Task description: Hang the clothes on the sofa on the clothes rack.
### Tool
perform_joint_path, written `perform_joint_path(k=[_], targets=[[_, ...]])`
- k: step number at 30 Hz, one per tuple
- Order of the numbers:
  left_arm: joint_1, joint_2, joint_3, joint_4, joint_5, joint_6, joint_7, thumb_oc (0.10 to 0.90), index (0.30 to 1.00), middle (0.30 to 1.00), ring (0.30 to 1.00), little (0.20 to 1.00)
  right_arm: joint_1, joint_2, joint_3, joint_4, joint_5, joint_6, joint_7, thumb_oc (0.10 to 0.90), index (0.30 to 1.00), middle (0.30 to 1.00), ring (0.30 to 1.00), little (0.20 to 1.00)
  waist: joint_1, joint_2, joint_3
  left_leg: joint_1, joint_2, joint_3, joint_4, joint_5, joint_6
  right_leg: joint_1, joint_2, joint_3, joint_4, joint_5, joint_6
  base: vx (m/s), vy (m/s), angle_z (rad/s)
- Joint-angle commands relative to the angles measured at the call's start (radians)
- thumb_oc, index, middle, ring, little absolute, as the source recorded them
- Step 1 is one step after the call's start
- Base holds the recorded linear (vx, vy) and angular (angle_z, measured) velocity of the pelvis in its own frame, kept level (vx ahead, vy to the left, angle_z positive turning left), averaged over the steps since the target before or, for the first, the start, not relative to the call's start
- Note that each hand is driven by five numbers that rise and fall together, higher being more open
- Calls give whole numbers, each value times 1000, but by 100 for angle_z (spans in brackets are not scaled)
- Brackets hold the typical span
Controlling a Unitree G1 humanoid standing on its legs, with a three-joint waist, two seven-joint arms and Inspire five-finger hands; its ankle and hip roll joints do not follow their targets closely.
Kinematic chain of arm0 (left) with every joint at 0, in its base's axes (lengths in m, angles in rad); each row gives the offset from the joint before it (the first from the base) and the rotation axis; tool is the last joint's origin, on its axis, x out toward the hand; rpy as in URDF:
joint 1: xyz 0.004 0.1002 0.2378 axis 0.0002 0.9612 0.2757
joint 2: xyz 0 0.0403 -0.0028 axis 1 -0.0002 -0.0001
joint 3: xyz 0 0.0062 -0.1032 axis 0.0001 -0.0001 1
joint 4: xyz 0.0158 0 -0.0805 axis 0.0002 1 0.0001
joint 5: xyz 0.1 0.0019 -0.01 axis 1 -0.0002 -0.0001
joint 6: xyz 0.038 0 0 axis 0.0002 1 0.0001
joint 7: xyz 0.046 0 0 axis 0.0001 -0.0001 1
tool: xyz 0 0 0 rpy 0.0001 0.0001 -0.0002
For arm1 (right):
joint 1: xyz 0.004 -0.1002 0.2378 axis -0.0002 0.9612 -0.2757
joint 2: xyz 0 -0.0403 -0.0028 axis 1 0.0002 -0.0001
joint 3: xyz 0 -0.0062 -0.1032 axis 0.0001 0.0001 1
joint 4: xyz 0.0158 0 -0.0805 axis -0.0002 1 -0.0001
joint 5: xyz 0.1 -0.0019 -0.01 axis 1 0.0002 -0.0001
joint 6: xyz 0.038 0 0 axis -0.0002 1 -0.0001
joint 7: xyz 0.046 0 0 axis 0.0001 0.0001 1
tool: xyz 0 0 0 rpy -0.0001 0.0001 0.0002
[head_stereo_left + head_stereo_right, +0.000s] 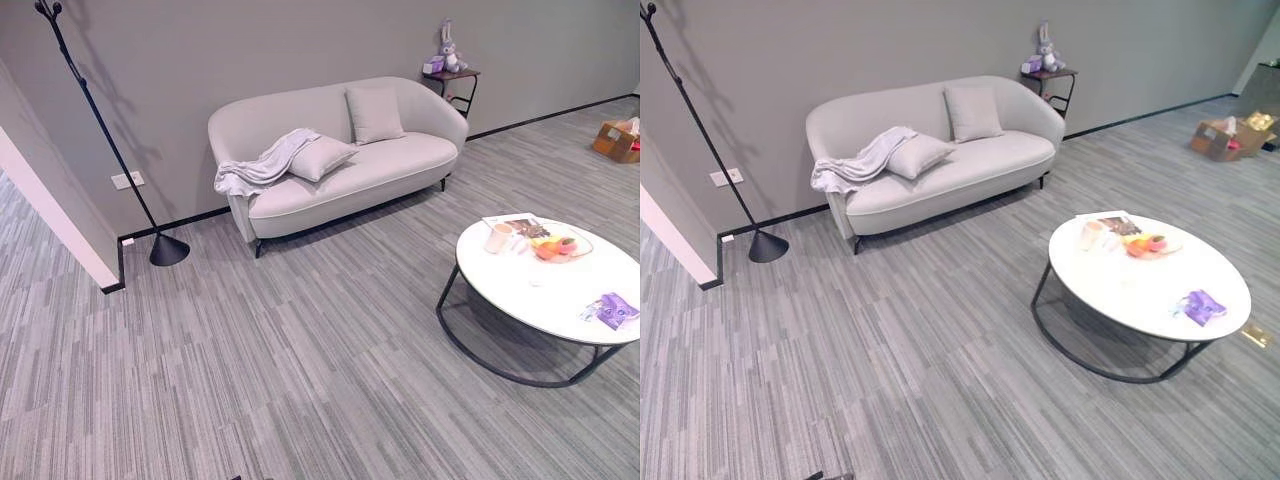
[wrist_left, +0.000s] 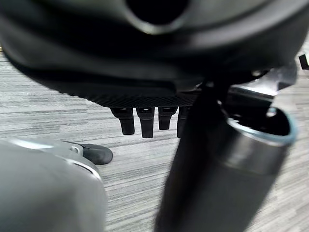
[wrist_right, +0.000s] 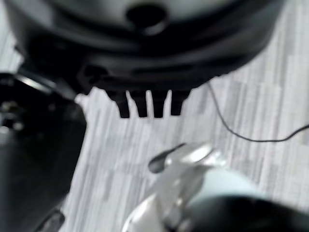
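On the sofa (image 1: 350, 170), the grey cloth (image 1: 262, 165) lies over one arm, beside a pillow (image 1: 320, 157). The rack (image 1: 110, 140) stands near that end. The left hand (image 2: 145, 121) and right hand (image 3: 145, 104) hang straight and hold nothing.

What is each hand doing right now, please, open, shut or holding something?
Left hand: open, fingers straight, holding nothing.
Right hand: open, fingers straight, holding nothing.

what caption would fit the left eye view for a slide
Grey garment draped over the sofa arm, black clothes rack standing by the wall, round white table nearby.
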Motion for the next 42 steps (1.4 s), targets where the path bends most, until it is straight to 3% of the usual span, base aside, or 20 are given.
perform_joint_path(k=[1, 19, 29, 34, 36, 37, 38, 39, 41, 42], targets=[[-42, -1, -12, 42, 38, -17, -19, 800, 900, 900, 900, 900, -61, 30, 9, 72, -41, -15, 19, 800, 900, 900, 900, 900, -6, -57, -2, 15, -39, -9, -64, -8, 1, 93, -86, 55, -83, 25, 130, 0, 0, 0], [-45, 0, -64, 40, 105, -30, -1, 800, 900, 900, 900, 900, -97, 44, 153, 1, -200, -43, 41, 800, 900, 900, 900, 900, -4, -58, 2, 14, -42, -18, -64, -13, 2, 90, -92, 60, -83, 32, 127, -2, 0, 0], [-34, 13, -100, 24, 174, -47, 29, 800, 900, 900, 900, 900, -90, 45, 218, -47, -335, -48, 47, 800, 900, 900, 900, 900, -31, -43, 35, -14, -65, -26, -64, -18, 20, 43, -121, 69, -27, 37, 138, 21, 65, -1], [-53, 20, -124, 14, 192, -49, 33, 800, 900, 900, 900, 900, -108, 41, 218, -65, -329, -49, 47, 800, 900, 900, 900, 900, -51, -28, 70, -10, -83, -25, -64, -28, 48, -42, -154, 73, 150, 21, 152, -18, 116, 0], [-56, 20, -135, 11, 209, -52, 35, 800, 900, 900, 900, 900, -108, 41, 222, -70, -331, -47, 49, 800, 900, 900, 900, 900, -56, -27, 76, 2, -89, -24, -64, -32, 56, -63, -169, 76, 203, 44, 161, 38, 77, 6], [-60, 20, -146, 7, 225, -53, 38, 800, 900, 900, 900, 900, -112, 38, 223, -76, -334, -46, 50, 800, 900, 900, 900, 900, -62, -25, 82, 13, -95, -26, -64, -35, 64, -84, -184, 84, 264, 88, 171, 112, 93, 14], [-70, 18, -184, 26, 301, -39, 34, 800, 900, 900, 900, 900, -125, 31, 229, -83, -345, -43, 55, 800, 900, 900, 900, 900, -77, -12, 93, 33, -88, -31, -64, -40, 74, -163, -196, 113, 418, 148, 181, 195, 79, 9], [-67, 18, -197, 31, 333, -33, 20, 800, 900, 900, 900, 900, -127, 30, 238, -83, -351, -42, 61, 800, 900, 900, 900, 900, -85, -11, 90, 45, -81, -32, -64, -51, 66, -197, -184, 124, 413, 125, 167, 281, -27, 0], [-71, 19, -208, 30, 346, -33, 15, 800, 900, 900, 900, 900, -136, 24, 235, -82, -335, -39, 64, 800, 900, 900, 900, 900, -98, -16, 92, 65, -74, -48, -64, -76, 47, -224, -141, 148, 249, 97, 155, 349, -197, 12], [-85, 17, -222, 37, 366, -32, 17, 800, 900, 900, 900, 900, -150, 25, 228, -74, -319, -32, 67, 800, 900, 900, 900, 900, -126, -32, 103, 110, -83, -68, -64, -115, 35, -289, -119, 176, 50, 170, 179, 557, -285, 16]])
